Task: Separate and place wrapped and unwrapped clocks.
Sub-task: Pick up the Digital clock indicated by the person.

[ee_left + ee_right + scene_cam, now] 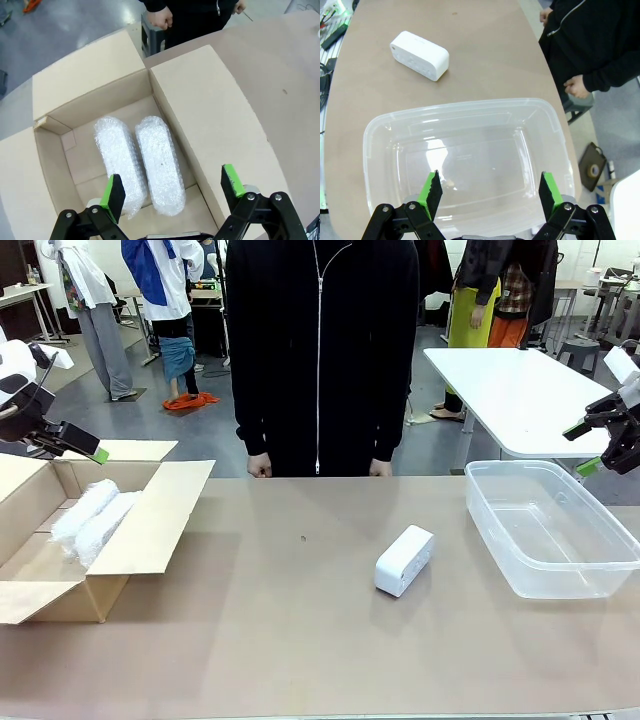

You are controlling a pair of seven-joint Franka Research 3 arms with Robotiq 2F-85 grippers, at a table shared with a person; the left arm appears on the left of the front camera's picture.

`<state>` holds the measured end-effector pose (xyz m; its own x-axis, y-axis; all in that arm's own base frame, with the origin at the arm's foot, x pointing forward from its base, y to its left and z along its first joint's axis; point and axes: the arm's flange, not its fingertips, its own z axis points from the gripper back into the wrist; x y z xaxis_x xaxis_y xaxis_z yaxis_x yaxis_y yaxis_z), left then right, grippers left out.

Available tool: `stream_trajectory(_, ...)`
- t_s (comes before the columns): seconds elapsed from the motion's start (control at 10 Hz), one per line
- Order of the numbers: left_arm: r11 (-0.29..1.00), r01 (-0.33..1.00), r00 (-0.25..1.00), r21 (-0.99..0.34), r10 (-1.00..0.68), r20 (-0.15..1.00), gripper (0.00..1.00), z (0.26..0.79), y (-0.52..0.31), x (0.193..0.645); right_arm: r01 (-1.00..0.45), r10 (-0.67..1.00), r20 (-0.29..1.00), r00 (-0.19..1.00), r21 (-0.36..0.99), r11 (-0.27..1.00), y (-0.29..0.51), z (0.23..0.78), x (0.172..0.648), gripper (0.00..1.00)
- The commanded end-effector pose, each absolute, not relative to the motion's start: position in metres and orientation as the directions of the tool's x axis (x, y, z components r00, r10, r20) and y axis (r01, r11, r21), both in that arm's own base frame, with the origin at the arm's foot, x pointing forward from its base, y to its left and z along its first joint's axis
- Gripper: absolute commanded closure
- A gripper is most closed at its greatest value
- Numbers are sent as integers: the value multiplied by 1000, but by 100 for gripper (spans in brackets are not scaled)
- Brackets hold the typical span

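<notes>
Inside box (200,100), wrapped clocks (159,160) (two)

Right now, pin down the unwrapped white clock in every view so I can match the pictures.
Front view: unwrapped clock on the table, right of centre, left of the clear tub.
Left wrist view: aimed into the cardboard box instead.
Right wrist view: upper left, beyond the tub.
Shared landmark: the person's black zip jacket.

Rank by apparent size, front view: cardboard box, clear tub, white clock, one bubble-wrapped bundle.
1. Cardboard box, flaps spread.
2. Clear tub.
3. White clock and a bubble-wrapped bundle: alike, and the bundle is partly hidden, so unranked.
</notes>
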<state>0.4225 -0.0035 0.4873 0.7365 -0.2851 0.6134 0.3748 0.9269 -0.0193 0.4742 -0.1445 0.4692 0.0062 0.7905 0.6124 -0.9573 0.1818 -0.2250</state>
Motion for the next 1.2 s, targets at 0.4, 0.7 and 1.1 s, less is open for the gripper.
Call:
stream_trajectory(0.4,862,507,706,18,-428,565,0,499,19,410,-958,791,612,6,-223,180,-143,468,475,0)
stream_trajectory(0.7,755,654,610,45,-562,559,0,506,50,401,-958,791,612,6,-223,180,-143,468,475,0)
stream_trajectory(1.1,562,814,390,149,-718,577,0,510,89,404,-958,791,612,6,-223,180,-143,468,475,0)
